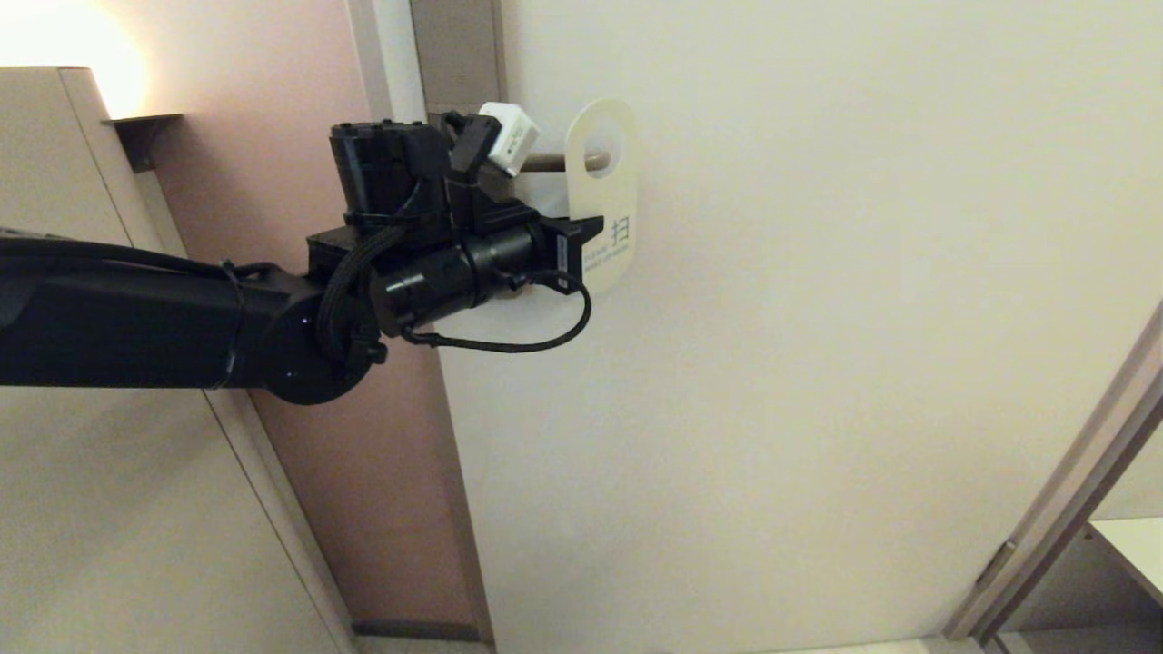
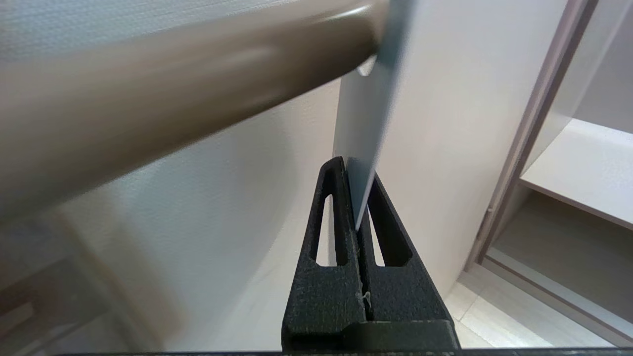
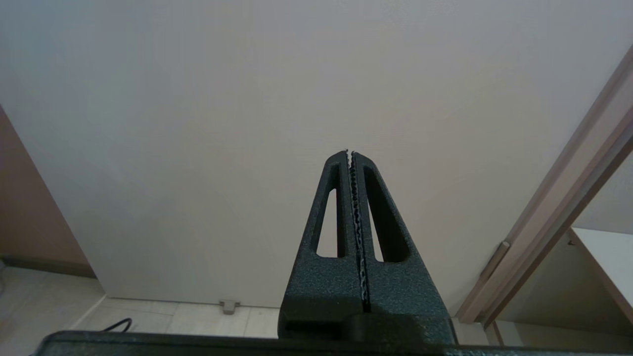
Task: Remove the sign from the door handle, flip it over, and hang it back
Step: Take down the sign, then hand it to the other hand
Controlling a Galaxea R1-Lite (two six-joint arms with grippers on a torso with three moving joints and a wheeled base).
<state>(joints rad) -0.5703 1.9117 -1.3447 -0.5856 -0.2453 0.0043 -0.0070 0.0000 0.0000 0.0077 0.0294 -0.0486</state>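
Left pincer is clamped on the left edge of the sign, fingers pressed flat on either side of the card. In the head view the left arm reaches in from the left, wrist just below the door handle. Sign hangs on the handle, lever passing through its oval hole near the rounded end, white face with printed characters facing out; edge-on in the left wrist view, bluish face on the other side. Behind it, the pale door. Right pincer is off to the side, fingers together on nothing, pointing at the door's lower part.
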